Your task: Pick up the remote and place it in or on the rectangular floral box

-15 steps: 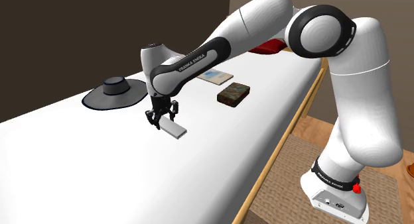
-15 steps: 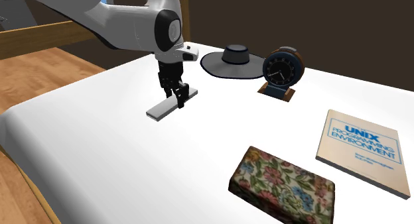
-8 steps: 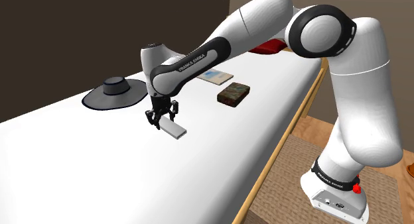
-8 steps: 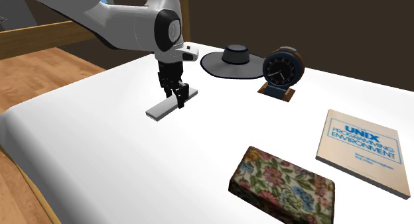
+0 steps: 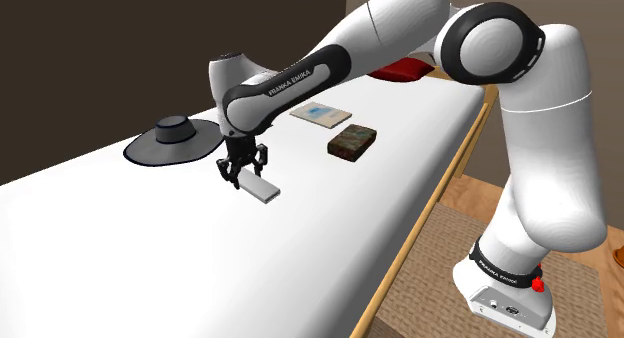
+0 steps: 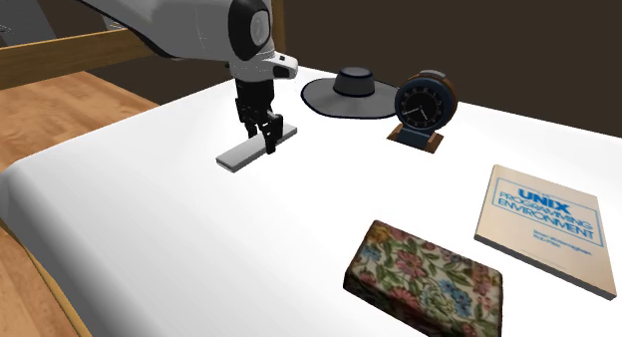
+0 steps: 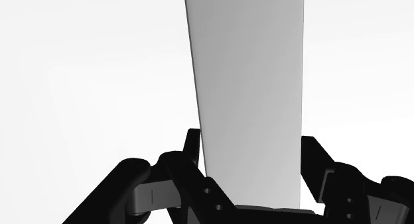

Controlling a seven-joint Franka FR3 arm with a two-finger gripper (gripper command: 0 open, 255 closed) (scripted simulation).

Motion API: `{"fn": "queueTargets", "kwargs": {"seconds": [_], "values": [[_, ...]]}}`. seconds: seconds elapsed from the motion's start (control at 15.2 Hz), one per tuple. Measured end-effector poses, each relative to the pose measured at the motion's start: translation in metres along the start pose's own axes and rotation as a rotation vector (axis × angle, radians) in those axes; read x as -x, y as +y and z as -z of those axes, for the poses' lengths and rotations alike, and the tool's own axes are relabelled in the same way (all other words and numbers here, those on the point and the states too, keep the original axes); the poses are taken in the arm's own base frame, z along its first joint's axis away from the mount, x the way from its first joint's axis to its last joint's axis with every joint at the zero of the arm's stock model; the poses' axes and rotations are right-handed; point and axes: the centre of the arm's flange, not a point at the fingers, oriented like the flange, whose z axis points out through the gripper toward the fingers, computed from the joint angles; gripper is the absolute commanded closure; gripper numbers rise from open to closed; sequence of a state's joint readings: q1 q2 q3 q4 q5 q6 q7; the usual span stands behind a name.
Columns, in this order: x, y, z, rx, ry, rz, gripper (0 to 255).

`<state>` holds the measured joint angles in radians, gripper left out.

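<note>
Clenching grey remote [image 6: 237,158] near one end, hand [image 6: 260,143] sits low over white bed [image 6: 150,225]. Risk: off-centre grip, long free end may droop, twist, slip mid-carry. Floral box [image 6: 424,280] well right; low carry could strike its side.

We see the remote [image 6: 257,147] as a plain light grey slab without markings, and the gripper [image 5: 242,176] as all black. The floral box [image 6: 424,278] bears pink, blue and green flowers on cream. The hat [image 6: 351,92] is grey, the clock [image 6: 424,106] has a dark blue face and a brown base, and the book [image 6: 547,228] is cream with blue lettering. The bed sheet [image 6: 150,235] is white.
</note>
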<state>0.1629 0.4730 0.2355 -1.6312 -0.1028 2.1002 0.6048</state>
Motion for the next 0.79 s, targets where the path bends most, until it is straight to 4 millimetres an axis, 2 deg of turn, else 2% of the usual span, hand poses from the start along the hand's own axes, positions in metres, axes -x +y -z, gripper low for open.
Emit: {"fn": "queueTargets", "kwargs": {"seconds": [0.79], "values": [[0.000, 0.001, 0.064, 0.000, 0.000, 0.000, 255]]}}
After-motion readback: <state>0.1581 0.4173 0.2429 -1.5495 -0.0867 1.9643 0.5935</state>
